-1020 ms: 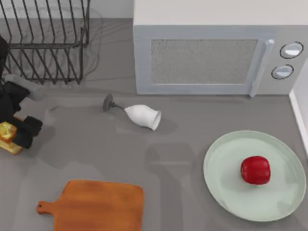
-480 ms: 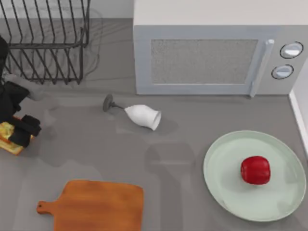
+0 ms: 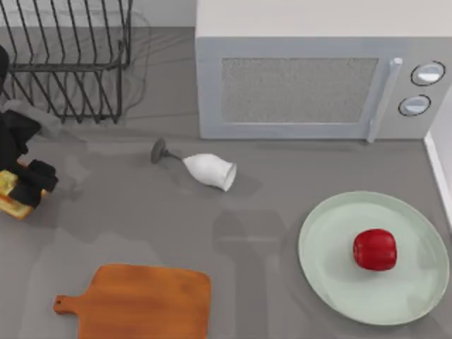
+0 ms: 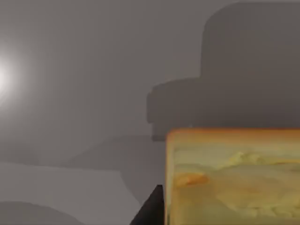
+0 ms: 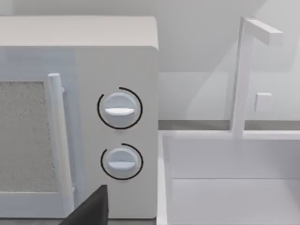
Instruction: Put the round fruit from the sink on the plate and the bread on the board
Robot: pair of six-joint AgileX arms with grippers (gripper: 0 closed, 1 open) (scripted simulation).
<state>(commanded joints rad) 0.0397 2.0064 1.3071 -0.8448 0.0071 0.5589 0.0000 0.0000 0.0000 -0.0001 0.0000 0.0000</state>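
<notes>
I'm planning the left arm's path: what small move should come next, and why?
Probably carry the golden-yellow bread slab toward the orange-brown wooden cutting board. The left claw grips the bread at the table's left edge, apart from the board, which lies bare nearer the front. The red round fruit already sits on the pale mint-green plate, so only the bread remains.

One round fruit [image 3: 374, 248], plate [image 3: 332, 279], bread [image 3: 10, 193], board [image 3: 141, 302] and microwave [image 3: 311, 70] (two dials).
</notes>
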